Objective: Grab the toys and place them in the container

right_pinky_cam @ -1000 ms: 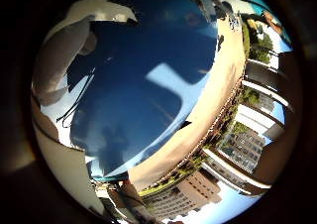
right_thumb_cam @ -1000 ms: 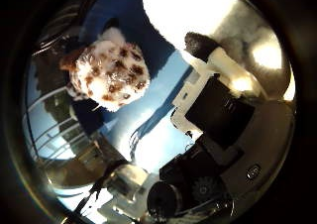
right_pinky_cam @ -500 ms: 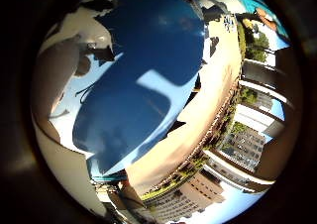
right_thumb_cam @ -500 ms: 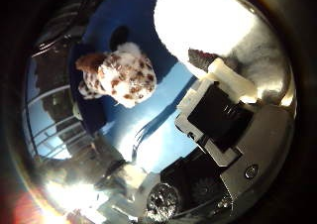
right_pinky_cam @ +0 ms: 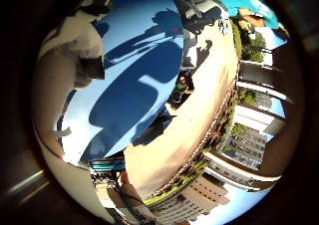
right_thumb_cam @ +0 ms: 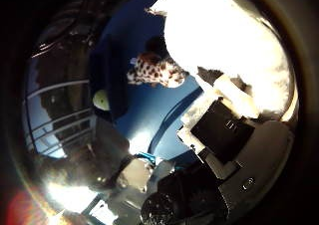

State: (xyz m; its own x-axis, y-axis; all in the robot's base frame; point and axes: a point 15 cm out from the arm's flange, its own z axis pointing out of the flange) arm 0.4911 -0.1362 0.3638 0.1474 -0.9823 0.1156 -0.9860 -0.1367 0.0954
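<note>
Where blue cloth (right_thumb_cam: 149,115) spreads, spotted toy (right_thumb_cam: 155,71) apart from hand (right_thumb_cam: 224,135).

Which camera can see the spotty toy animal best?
The thumb side palm view. The spotted plush toy shows whole there, lying on the blue surface beside the hand's own sunlit white part. The little finger side view shows blue surface and shadows, no toy.

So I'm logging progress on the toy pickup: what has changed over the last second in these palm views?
The spotted plush toy now looks smaller and farther from the palm, so the hand has drawn away from it; the blue surface shifted too, so the camera moved. The hand's own sunlit white part now fills more of the thumb-side view. The toy still lies on the blue surface, not held.
</note>
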